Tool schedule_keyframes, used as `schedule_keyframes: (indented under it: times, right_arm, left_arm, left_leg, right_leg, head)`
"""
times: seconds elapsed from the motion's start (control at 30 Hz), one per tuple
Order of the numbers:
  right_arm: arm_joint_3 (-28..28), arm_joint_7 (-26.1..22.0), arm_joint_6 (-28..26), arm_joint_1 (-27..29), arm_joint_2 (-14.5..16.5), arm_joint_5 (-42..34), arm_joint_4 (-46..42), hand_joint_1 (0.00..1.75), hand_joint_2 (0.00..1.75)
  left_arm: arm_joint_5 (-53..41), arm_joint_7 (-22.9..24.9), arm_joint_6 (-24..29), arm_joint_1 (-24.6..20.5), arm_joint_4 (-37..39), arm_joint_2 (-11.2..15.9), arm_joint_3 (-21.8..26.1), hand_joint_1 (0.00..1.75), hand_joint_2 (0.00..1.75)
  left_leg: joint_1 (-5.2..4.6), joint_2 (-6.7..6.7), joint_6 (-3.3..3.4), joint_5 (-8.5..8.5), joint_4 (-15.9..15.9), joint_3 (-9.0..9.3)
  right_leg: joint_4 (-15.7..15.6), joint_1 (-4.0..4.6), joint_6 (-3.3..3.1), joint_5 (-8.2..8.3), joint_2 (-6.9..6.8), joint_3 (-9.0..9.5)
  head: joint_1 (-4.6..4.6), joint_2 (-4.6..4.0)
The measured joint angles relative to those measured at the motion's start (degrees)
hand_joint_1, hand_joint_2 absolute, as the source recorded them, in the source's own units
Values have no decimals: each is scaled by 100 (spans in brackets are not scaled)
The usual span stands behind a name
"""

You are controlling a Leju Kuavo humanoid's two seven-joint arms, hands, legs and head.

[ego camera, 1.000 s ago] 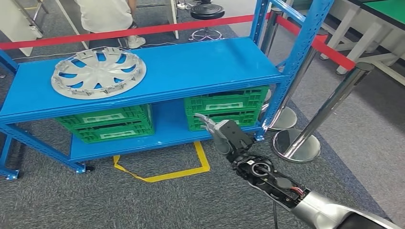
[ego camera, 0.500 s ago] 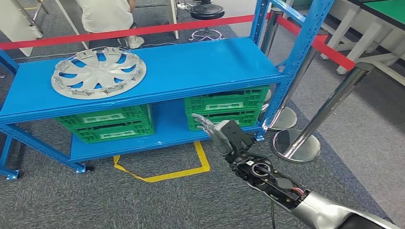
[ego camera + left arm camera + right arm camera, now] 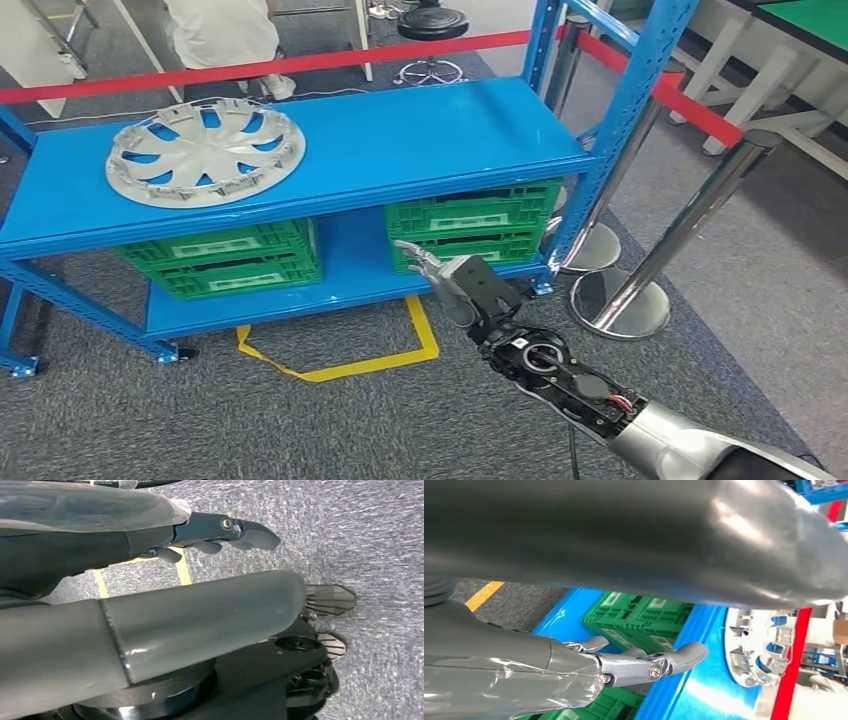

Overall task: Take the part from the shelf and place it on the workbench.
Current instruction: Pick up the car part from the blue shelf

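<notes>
- The task looks to be at its beginning: the part, a silver wheel cover, lies flat on the upper board of the blue shelf, and no hand touches it.
- All is left to do: reach it, take it, carry it, and set it on the counter.
- The right hand is raised in front of the lower level, near the green crates. Its fingers are stretched out and apart, holding nothing.
- The part is well apart from this hand, higher and far toward the robot's left.
- The left hand hangs over the grey floor, holding nothing; its fingers are spread.
</notes>
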Motion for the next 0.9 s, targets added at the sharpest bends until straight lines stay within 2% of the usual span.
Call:
schedule_keyframes:
  times: [0.03,0.1,0.17,0.2,0.23,0.27,0.33,0.37,0.4,0.43,0.5,0.53,0.57,0.6,0.63,0.67,0.7,0.73,0.77,0.8,0.83,0.9]
  right_arm:
    - [4,14,-1,-2,1,18,-5,0,0]
    - [6,35,-3,-18,1,39,-27,0,0]
    - [5,53,-7,-15,1,54,-46,0,0]
    - [7,62,-8,4,1,60,-48,0,0]
    - [8,68,-9,28,1,63,-48,0,0]
    - [9,73,-9,49,1,66,-48,0,0]
    - [9,78,-9,73,0,75,-48,0,0]
    - [8,80,-11,78,0,83,-46,0,0]
    - [7,82,-14,78,0,91,-45,0,0]
    - [5,84,-16,89,0,99,-46,0,0]
    - [3,87,-24,106,1,112,-49,0,0]
    - [2,87,-26,115,5,117,-57,0,0]
    - [-3,84,-27,107,11,124,-70,0,0]
    - [-12,79,-19,96,19,132,-84,0,0]
    - [-21,76,-10,95,28,140,-97,0,0]
    - [-30,74,-1,99,32,148,-103,0,0]
    - [-35,75,8,114,35,153,-104,0,0]
    - [-36,76,9,132,36,156,-104,0,0]
    - [-37,76,10,146,36,158,-104,0,0]
    - [-38,76,10,157,36,160,-104,0,0]
    - [-38,76,10,164,36,161,-104,0,0]
    - [-41,76,11,189,38,161,-99,0,0]
  left_arm:
    - [-15,-4,-19,-5,2,2,0,0,0]
    - [-40,-9,-48,-14,7,4,0,0,0]
    - [-52,-4,-68,-19,15,13,0,0,0]
    - [-56,1,-73,-19,20,15,0,0,0]
    - [-59,4,-78,-18,23,15,0,0,0]
    - [-61,7,-81,-17,27,15,0,0,0]
    - [-63,8,-89,-11,29,14,0,0,0]
    - [-64,8,-91,-14,32,20,0,0,0]
    - [-64,7,-93,-16,35,27,0,0,0]
    - [-64,7,-93,-20,39,32,0,0,0]
    - [-61,3,-97,-30,44,30,0,0,0]
    - [-58,0,-101,-41,45,22,0,0,0]
    - [-53,-6,-105,-55,45,12,0,0,0]
    - [-50,-13,-109,-68,45,5,0,0,0]
    - [-48,-19,-111,-75,45,-1,0,0,0]
    - [-46,-25,-112,-71,45,-4,0,0,0]
    - [-46,-28,-114,-59,45,-5,-1,0,0]
    - [-46,-29,-115,-43,46,-7,-1,0,0]
    - [-46,-29,-116,-26,48,-6,-2,0,0]
    - [-46,-29,-116,-14,51,-4,-2,0,0]
    - [-46,-29,-117,-6,54,2,-2,0,0]
    - [-46,-28,-123,13,73,33,-2,0,0]
  left_leg:
    - [17,13,30,0,-57,48]
    - [45,47,66,-7,-126,136]
    - [56,81,68,-23,-137,163]
    - [66,94,53,-36,-136,171]
    - [84,102,28,-57,-134,186]
    - [110,103,-6,-85,-131,212]
    - [186,104,-108,-172,-121,314]
    - [215,108,-169,-219,-111,364]
    - [230,110,-235,-268,-88,390]
    - [237,117,-292,-309,-61,401]
    - [237,128,-385,-375,-11,417]
    - [252,132,-417,-369,53,410]
    - [262,129,-437,-316,233,316]
    - [271,125,-445,-255,545,108]
    - [266,120,-446,-224,959,-200]
    - [247,116,-436,-261,1377,-551]
    - [219,115,-421,-383,1693,-882]
    - [183,114,-393,-523,1845,-1140]
    - [139,111,-347,-612,1818,-1310]
    - [84,107,-282,-598,1626,-1396]
    - [22,99,-202,-454,1322,-1410]
    - [-120,14,9,411,511,-1304]
  right_leg:
    - [90,6,23,5,-50,-30]
    - [485,1,58,-169,-176,-236]
    - [1181,-41,103,-460,-244,-628]
    - [1469,-71,131,-547,-247,-819]
    - [1613,-105,163,-544,-252,-947]
    - [1563,-141,201,-438,-258,-984]
    - [917,-221,308,17,-283,-782]
    - [587,-231,348,154,-297,-676]
    - [328,-229,337,189,-314,-559]
    - [244,-209,285,132,-314,-516]
    - [242,-171,104,11,-297,-466]
    - [259,-163,46,1,-262,-446]
    - [258,-154,-3,-40,-241,-396]
    - [234,-147,-38,-73,-217,-326]
    - [201,-134,-69,-117,-203,-242]
    - [166,-118,-97,-167,-199,-157]
    - [130,-99,-115,-224,-188,-64]
    - [98,-79,-132,-286,-175,39]
    - [67,-59,-148,-357,-159,156]
    - [32,-41,-162,-432,-143,284]
    - [-5,-25,-171,-503,-132,407]
    - [-128,-5,-174,-653,-101,633]
  head:
    - [12,0]
    - [49,0]
    - [86,0]
    - [93,0]
    - [93,0]
    - [93,0]
    - [119,0]
    - [140,-1]
    - [173,-1]
    - [181,-1]
    - [146,0]
    - [106,0]
    - [69,0]
    - [38,0]
    - [2,0]
    - [-32,0]
    - [-55,0]
    - [-70,0]
    - [-80,0]
    - [-92,0]
    - [-104,0]
    - [-122,0]
